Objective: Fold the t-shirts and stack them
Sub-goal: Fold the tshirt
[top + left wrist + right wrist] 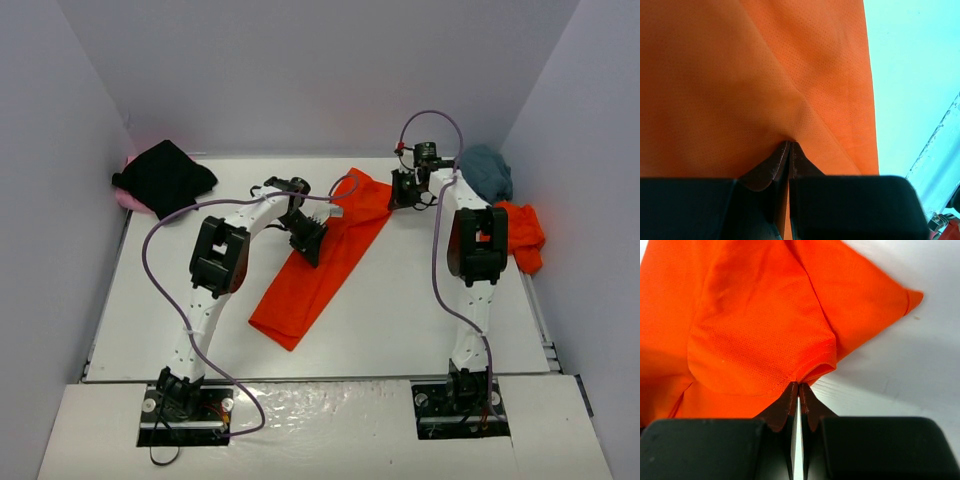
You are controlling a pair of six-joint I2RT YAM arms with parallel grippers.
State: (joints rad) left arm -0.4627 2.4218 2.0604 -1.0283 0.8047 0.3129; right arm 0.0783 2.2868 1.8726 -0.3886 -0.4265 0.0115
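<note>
Currently the long bright orange-red cloth t-shirt [318,285], folded into a narrow strip, is laid diagonally on the white table [420,320], from the upper centre of the top view down to the lower centre. It is pinched at two places. The left gripper [790,148] is closed on a small peak of cloth near the strip's left edge, and the right gripper [798,388] is clamped on a stitched hem at the upper end.

Only little cloth is held in each pinch. It could be lost if the strip is pulled tight, and the fold could be skewed if the arms are moved unevenly.

At the right edge of the top view, a second crumpled orange-red t-shirt [522,238] lies just beside the right arm and could be dragged along. A teal-grey t-shirt [487,170] is heaped above it. At the upper left, a black t-shirt [165,178] is piled on a pink t-shirt [127,198], well apart from the strip.
</note>
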